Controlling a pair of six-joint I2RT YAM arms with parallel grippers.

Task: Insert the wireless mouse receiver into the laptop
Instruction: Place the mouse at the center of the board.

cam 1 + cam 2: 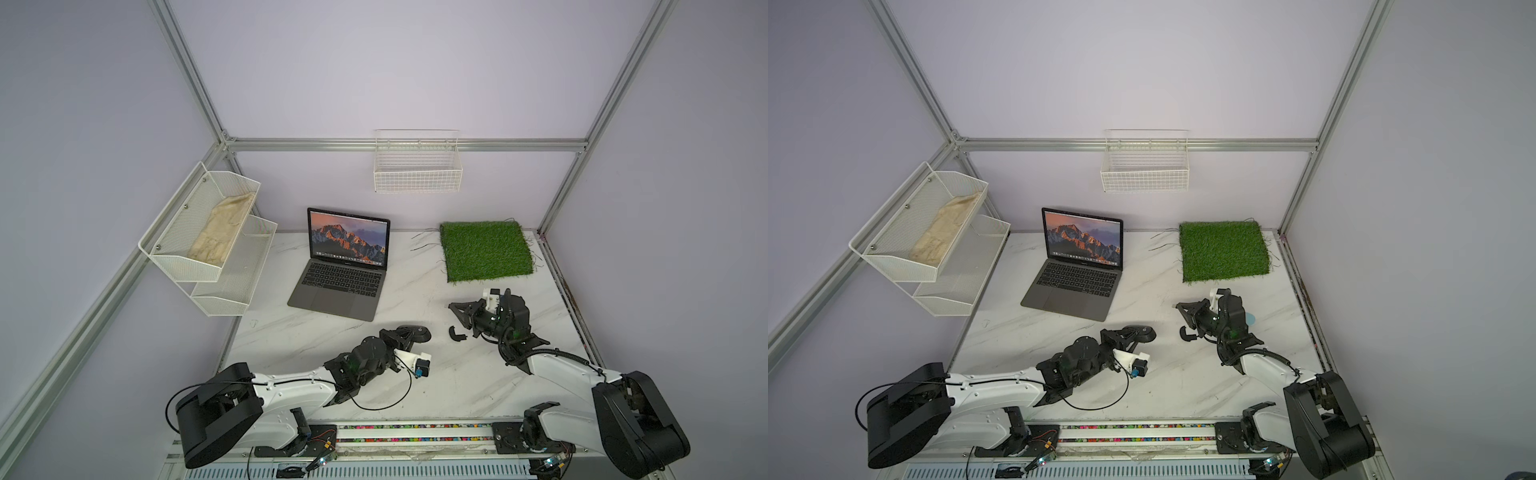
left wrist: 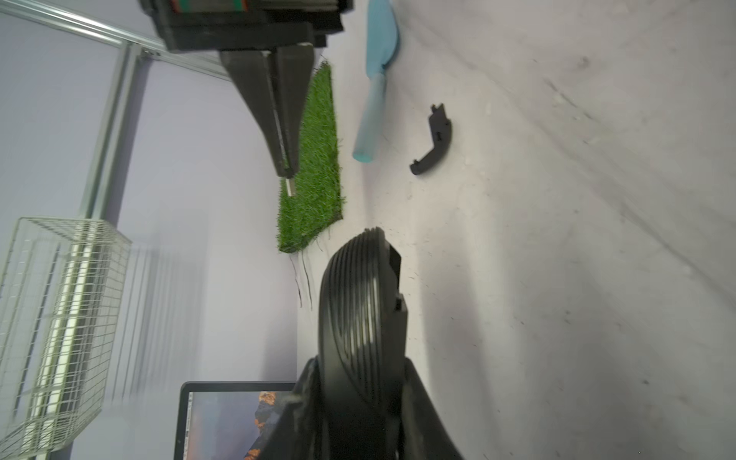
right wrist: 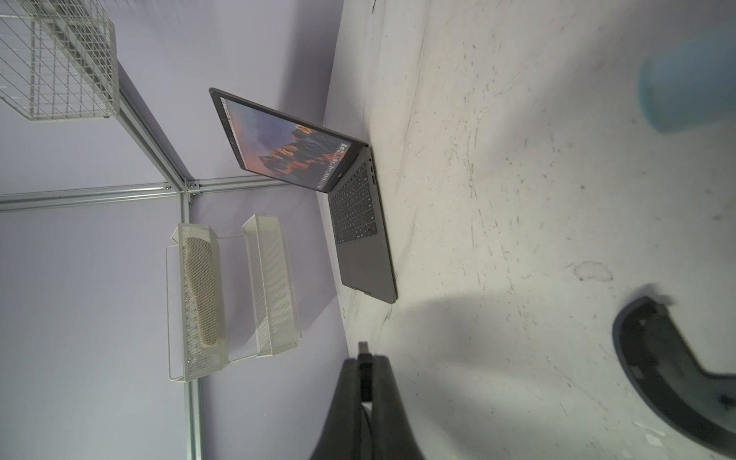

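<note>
In both top views the laptop stands open at the table's back left. The right gripper hovers well to its right, and the receiver is too small to make out. The left gripper is clamped on the mouse.

Left wrist view: the right gripper's jaws are pinched almost together on the receiver, whose metal end pokes past the tips.

Right wrist view: the receiver points roughly toward the laptop's side ports, well apart from them. It is likely light, rigid and slick. Holding it by the cap end looks right, though it may twist if it meets the port off-line
</note>
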